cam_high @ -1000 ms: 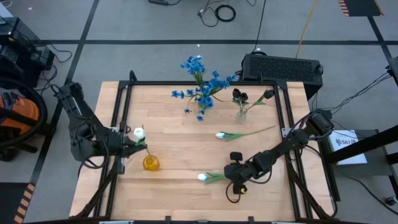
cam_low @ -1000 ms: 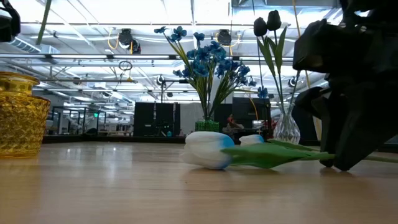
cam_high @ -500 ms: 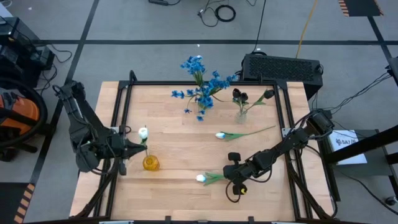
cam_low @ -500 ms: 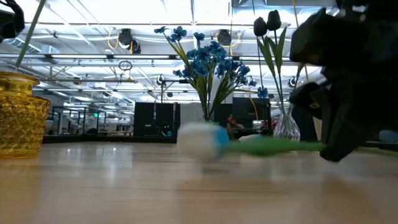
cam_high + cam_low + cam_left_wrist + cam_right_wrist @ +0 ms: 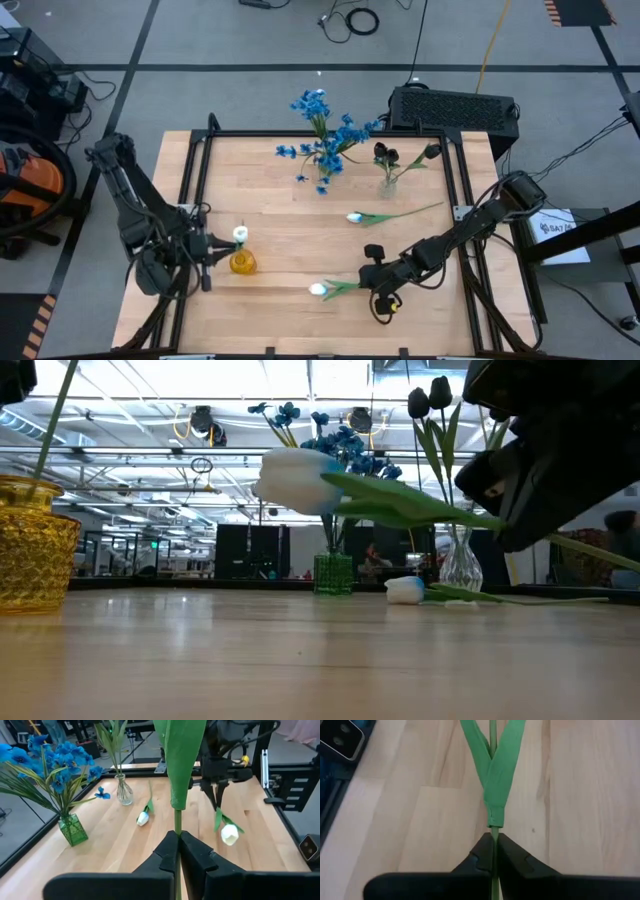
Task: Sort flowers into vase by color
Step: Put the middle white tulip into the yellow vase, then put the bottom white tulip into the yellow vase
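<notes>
My left gripper [image 5: 222,243] is shut on a white tulip [image 5: 240,234] whose bloom stands over the yellow glass vase [image 5: 242,263]. In the low view its stem [image 5: 52,425] slants down to the vase's mouth [image 5: 35,482]. My right gripper [image 5: 362,285], near the table's near edge, is shut on a second white tulip [image 5: 318,290], which is clear of the table [image 5: 295,480]. A third white tulip [image 5: 355,216] lies flat on the wood. Blue flowers [image 5: 325,135] stand in a green vase, dark tulips [image 5: 385,155] in a clear vase [image 5: 388,182]. My left gripper pinches the tulip's stem [image 5: 176,827] between its two fingers, just below the long leaf [image 5: 180,760], coming level from the table's left side. The flower stands steeply, bloom up, lower stem at the yellow vase's mouth. My right gripper pinches the other tulip's stem [image 5: 493,831] between both fingers, just below where the two leaves [image 5: 495,785] join. The flower is lifted clear and lies nearly level, bloom [image 5: 295,480] toward the table's left, cut end [image 5: 610,558] sticking out behind the fingers.
A black frame [image 5: 200,180] runs along the table's left, far and right sides. The green vase [image 5: 333,573] and clear vase [image 5: 462,565] stand by the far edge. Bare wood lies in the middle and along the near edge [image 5: 290,330].
My right gripper has risen with its white tulip, which lay on the table and now hangs clear, and has shifted slightly toward the left. My left gripper has come down, carrying its tulip's bloom over the yellow vase and its stem to the mouth.
</notes>
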